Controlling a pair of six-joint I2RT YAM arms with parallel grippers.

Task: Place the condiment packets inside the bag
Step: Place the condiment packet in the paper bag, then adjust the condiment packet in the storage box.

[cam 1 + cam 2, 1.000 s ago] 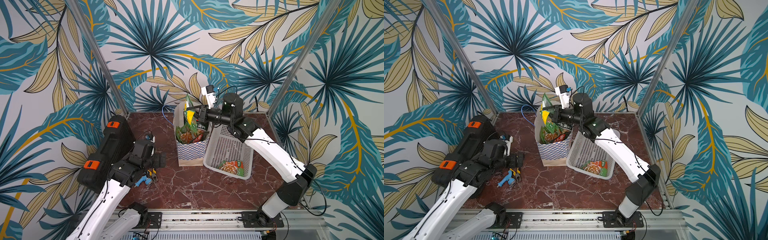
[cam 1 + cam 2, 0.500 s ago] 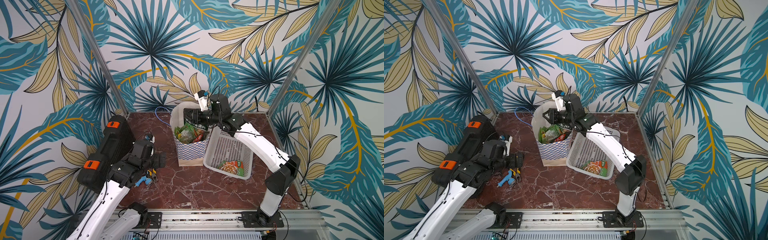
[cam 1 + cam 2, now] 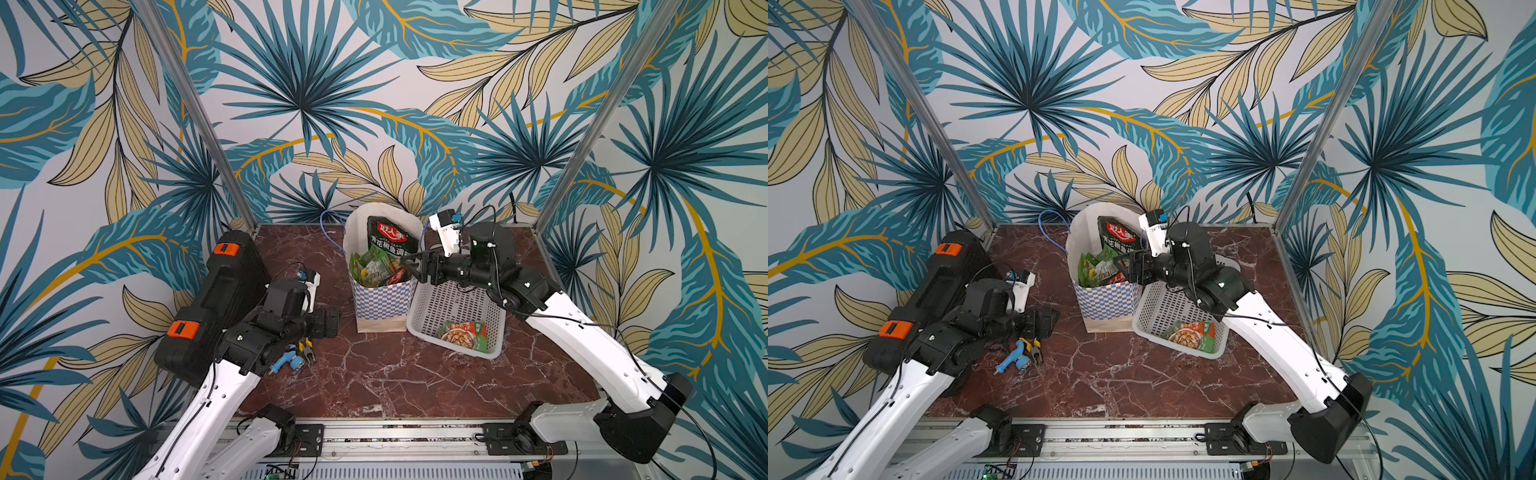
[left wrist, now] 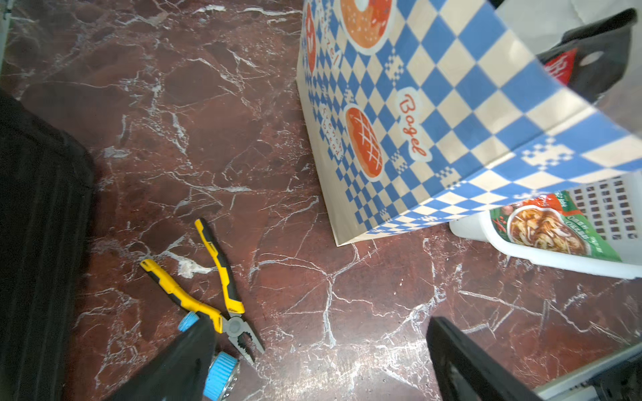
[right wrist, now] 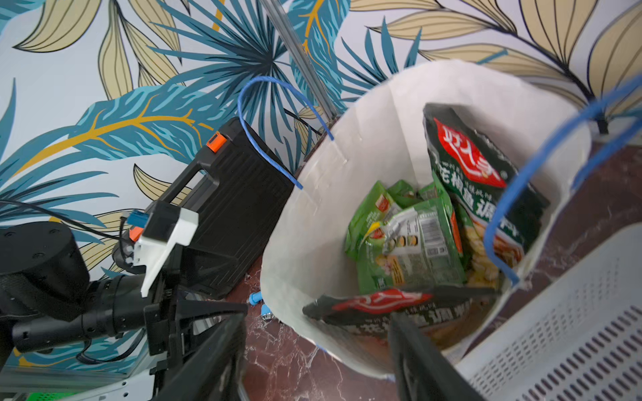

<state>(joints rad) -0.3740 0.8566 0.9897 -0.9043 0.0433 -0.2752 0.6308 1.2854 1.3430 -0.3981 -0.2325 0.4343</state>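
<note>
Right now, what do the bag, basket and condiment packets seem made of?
Bag: matte paper, judging by creased folds and printed checks. Basket: apparently white moulded plastic, perforated walls. Condiment packets: glossy plastic film, likely; crinkles and glare.

The bag (image 4: 451,104) is showing "Bagel" beside a pastry picture; the dark packet (image 3: 388,240) is showing "好人家" and "花椒鱼调".

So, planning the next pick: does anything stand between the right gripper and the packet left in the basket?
Nothing visible does. The packet lies uncovered in the open-topped basket. The right gripper, jaws open, hangs at the bag mouth beside the basket; only the basket walls ring the packet.
</note>
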